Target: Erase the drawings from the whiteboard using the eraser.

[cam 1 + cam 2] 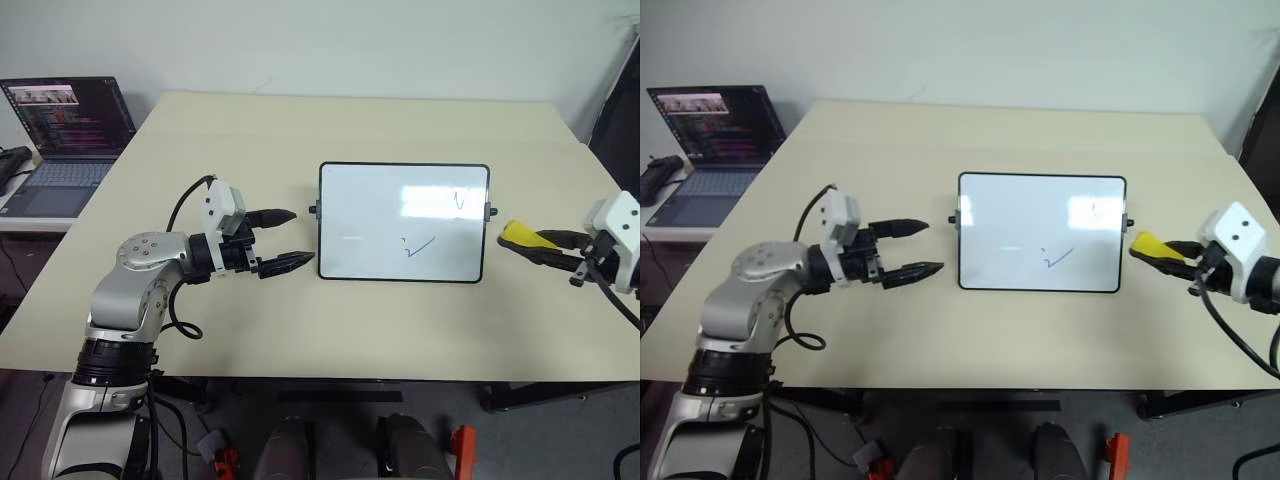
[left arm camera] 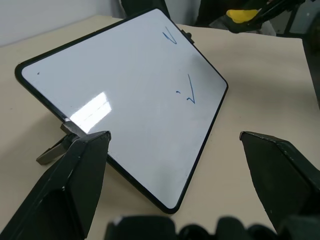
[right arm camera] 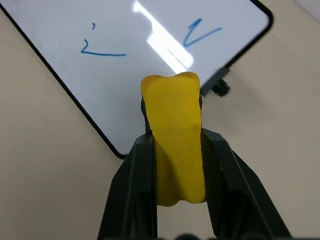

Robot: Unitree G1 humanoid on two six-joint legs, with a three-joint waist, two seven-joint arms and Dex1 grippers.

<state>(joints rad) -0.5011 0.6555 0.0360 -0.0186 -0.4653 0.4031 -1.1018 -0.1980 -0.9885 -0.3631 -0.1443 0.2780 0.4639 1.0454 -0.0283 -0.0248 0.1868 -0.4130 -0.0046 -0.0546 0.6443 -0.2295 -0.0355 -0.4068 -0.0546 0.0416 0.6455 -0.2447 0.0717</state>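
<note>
two pincers are at work. the right gripper [image 3: 175, 150] is pinching the eraser [image 3: 175, 135], whose yellow block sticks out ahead of its tips, just off the right short side of the whiteboard [image 1: 380, 225] and not touching it. the left gripper [image 1: 280, 240] is spread wide and empty, its tips just beside the board's left short side, one near the small knob there.

ahead of the eraser two drawings [image 3: 102, 49] remain on the board: a blue check stroke nearer the pincer and a tick with a dot farther in. so the eraser is in hand, but the wiping looks not yet done. beyond the left gripper a laptop [image 1: 65, 140] sits well apart on a side desk.

the eraser's dark underside is hidden, and glare may mask fainter marks.
</note>
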